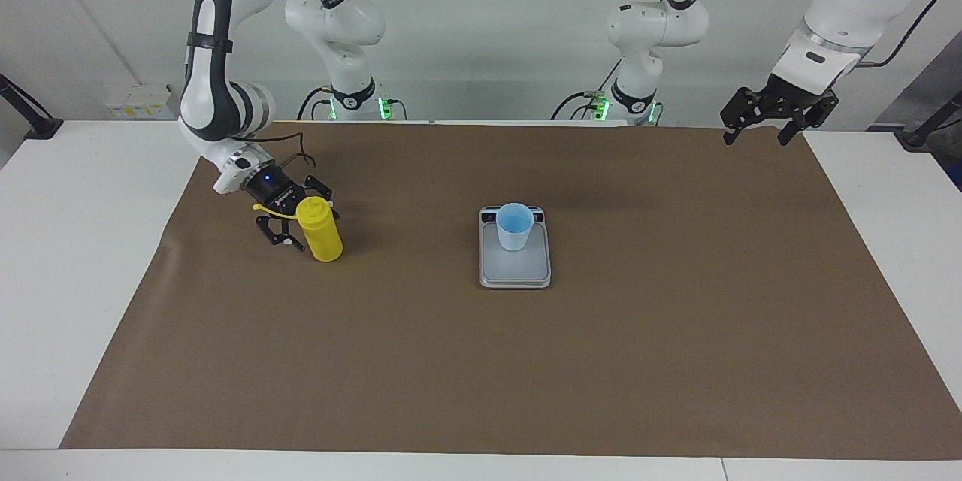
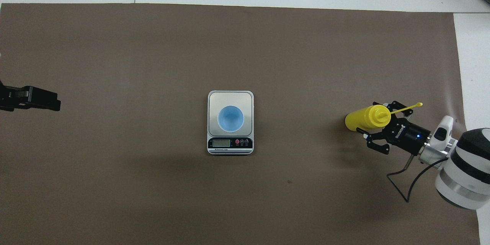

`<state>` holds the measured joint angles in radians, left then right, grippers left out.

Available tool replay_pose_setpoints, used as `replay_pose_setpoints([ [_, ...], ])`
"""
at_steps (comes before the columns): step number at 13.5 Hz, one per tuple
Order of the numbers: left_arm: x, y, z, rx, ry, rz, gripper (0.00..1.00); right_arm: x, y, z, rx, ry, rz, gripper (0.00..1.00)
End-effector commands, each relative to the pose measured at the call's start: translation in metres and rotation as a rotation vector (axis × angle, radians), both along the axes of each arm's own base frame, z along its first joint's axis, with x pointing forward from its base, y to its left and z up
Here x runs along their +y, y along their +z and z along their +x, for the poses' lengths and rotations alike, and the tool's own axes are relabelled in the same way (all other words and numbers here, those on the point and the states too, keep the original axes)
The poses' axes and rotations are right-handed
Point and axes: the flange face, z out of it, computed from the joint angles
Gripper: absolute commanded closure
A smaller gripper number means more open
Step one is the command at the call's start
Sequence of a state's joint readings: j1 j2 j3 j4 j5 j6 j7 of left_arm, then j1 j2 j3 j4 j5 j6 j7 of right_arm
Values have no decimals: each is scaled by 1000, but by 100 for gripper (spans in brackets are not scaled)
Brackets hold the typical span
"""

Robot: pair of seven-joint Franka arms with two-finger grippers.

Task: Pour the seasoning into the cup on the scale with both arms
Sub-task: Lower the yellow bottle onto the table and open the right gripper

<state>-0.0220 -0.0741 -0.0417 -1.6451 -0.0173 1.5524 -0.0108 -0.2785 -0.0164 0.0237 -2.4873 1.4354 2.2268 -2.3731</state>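
The yellow seasoning bottle (image 1: 322,233) stands upright on the brown mat toward the right arm's end of the table; it also shows in the overhead view (image 2: 363,118). Its cap strap (image 2: 407,108) sticks out sideways. My right gripper (image 1: 307,216) is low and open, its fingers on either side of the bottle's upper part. I cannot tell if they touch it. The pale blue cup (image 1: 515,227) stands empty on the silver-grey scale (image 1: 515,269) at mid-table. My left gripper (image 1: 757,137) is open and empty, raised over the mat's edge at its own end, where it waits.
The brown mat (image 1: 481,376) covers most of the white table. The scale's dark display strip (image 2: 229,143) is at its end nearer to the robots. A thin black cable (image 2: 398,183) loops from the right wrist down over the mat.
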Motion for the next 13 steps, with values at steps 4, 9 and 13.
replay_pose_setpoints([
  [4, 1, 3, -7, 4, 11, -10, 0, -44, 23, -19, -8, 147, -223, 0],
  [9, 1, 2, -7, 5, 11, -10, 0, -70, 81, -12, -51, 351, -504, 0],
  [13, 1, 3, -7, 4, 11, -8, 0, -84, 148, 6, -72, 395, -651, 0],
])
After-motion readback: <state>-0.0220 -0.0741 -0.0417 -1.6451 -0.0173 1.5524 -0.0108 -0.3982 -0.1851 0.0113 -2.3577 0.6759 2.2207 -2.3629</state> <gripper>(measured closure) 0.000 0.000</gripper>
